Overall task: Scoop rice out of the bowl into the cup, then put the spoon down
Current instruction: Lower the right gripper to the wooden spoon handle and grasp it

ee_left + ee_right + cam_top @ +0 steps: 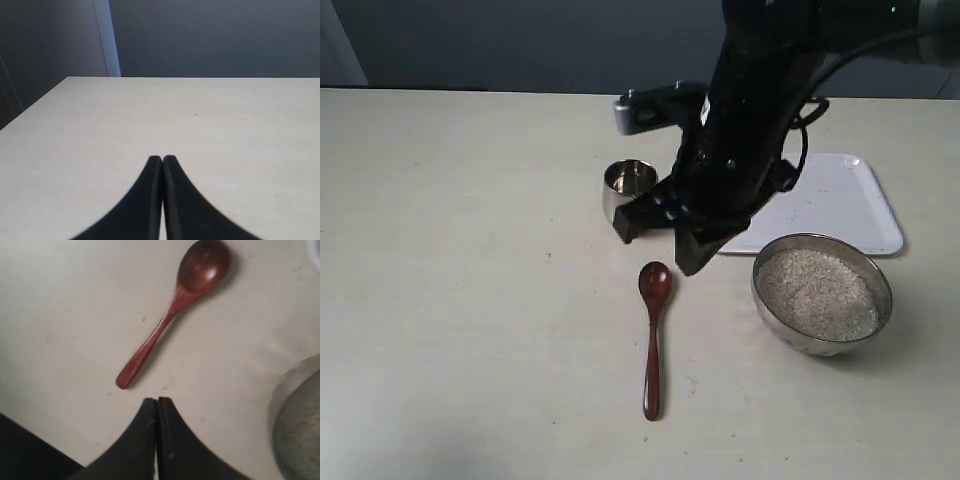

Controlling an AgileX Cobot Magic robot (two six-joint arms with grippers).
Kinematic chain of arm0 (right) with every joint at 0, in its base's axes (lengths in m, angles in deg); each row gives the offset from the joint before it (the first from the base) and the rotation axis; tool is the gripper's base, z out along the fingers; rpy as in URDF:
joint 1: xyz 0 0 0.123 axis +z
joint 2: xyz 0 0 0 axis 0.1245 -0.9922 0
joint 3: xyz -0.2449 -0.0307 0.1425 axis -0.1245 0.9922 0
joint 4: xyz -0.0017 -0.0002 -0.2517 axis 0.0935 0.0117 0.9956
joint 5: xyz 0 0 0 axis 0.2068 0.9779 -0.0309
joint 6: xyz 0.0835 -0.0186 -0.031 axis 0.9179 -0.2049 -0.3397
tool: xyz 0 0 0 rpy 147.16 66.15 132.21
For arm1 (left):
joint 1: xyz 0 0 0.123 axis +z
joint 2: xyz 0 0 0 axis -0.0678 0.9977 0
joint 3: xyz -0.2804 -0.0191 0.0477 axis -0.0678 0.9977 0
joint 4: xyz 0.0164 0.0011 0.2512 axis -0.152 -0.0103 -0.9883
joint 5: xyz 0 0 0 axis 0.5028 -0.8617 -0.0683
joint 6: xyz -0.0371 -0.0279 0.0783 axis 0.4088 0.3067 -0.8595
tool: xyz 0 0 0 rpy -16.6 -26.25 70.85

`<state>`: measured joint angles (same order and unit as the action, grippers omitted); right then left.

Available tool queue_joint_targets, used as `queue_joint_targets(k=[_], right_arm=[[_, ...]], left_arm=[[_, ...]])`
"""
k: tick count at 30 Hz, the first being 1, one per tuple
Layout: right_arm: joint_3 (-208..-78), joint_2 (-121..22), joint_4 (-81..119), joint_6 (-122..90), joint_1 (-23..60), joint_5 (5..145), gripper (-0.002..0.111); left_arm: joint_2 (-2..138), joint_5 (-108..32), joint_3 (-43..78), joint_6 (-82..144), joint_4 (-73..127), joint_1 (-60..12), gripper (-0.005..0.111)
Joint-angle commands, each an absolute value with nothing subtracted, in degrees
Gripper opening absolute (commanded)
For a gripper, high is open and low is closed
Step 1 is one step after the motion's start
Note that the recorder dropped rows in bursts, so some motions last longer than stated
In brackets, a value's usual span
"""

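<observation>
The spoon point(654, 340) lies flat on the pale table point(470, 250), apart from both steel vessels. It is a slender, dark reddish-brown wooden piece with a small oval head and a long thin handle that thickens slightly at its end. In the exterior view the head points to 12 o'clock and the handle runs to 6 o'clock. The hollow of the head faces up and looks bare and glossy.

The bowl point(766, 300), wide, round and shiny, sits at 3 o'clock from the spoon's head. It holds the rice point(817, 292), a heap of small white grains reaching close to the rim. The cup point(628, 185), a small rounded steel tumbler with no handle, stands at 11 o'clock from the spoon's head. What it holds cannot be made out. A white tray point(840, 200) lies at 12 o'clock from the bowl, just beside it.

The right gripper point(156, 401) hangs above the table near the spoon's handle, its two black fingers pressed together with nothing between them. The spoon point(170, 315) is clear of them.

The left gripper point(162, 158) is also closed tip to tip and empty, over bare tabletop
</observation>
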<state>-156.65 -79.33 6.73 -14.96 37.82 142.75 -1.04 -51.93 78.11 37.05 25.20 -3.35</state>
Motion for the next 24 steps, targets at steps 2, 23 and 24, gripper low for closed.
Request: queue_joint_targets(k=[2, 23, 24], right_arm=[[-151.3, -79.4, 0.7, -14.6, 40.0, 138.3, -0.001], [-141.3, -89.4, -3.6, -9.1, 45.0, 121.2, 0.043], [-141.3, -90.0, -3.6, -9.1, 45.0, 121.0, 0.043]], left_arm=[[-0.9, -51.6, 78.1, 37.2, 25.0, -3.5, 0.001], [-0.9, -51.6, 78.1, 37.2, 25.0, -4.2, 0.001], [-0.9, -51.6, 78.1, 37.2, 25.0, -4.2, 0.001]])
